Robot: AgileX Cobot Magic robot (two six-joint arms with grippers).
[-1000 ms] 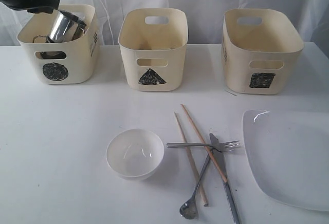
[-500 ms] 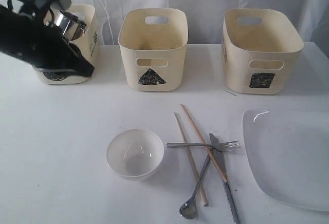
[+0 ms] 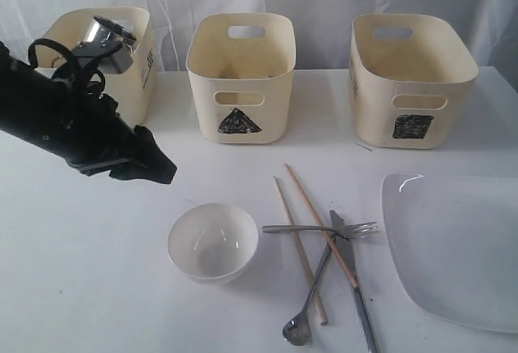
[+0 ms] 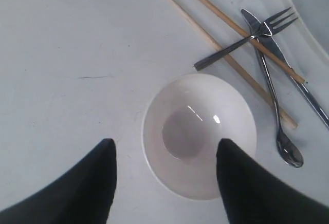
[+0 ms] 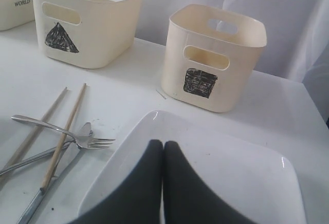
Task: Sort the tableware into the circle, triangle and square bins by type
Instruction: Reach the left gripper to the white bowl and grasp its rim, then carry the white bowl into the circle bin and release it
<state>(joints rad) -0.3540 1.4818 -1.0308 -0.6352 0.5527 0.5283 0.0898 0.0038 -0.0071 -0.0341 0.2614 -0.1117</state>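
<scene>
Blocks part of the circle bin (image 3: pixel 137 82). Holds left end effector (image 4: pixel 164 147) spread over the white bowl (image 4: pixel 199 136) on the table (image 4: pixel 67 54); presses right end effector (image 5: pixel 163 147) together above the edge-cropped plate (image 5: pixel 231 167).

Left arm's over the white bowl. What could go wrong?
The open left gripper hovers over the glossy white bowl; the rim could slip from a pinch. The fork's handle ends beside the bowl, so a nudge may scatter the cutlery. The mug sits tilted above the circle bin rim and might tip out.

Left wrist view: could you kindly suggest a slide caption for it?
Open left gripper hovers over the white bowl, beside chopsticks, fork, knife and spoon.
</scene>
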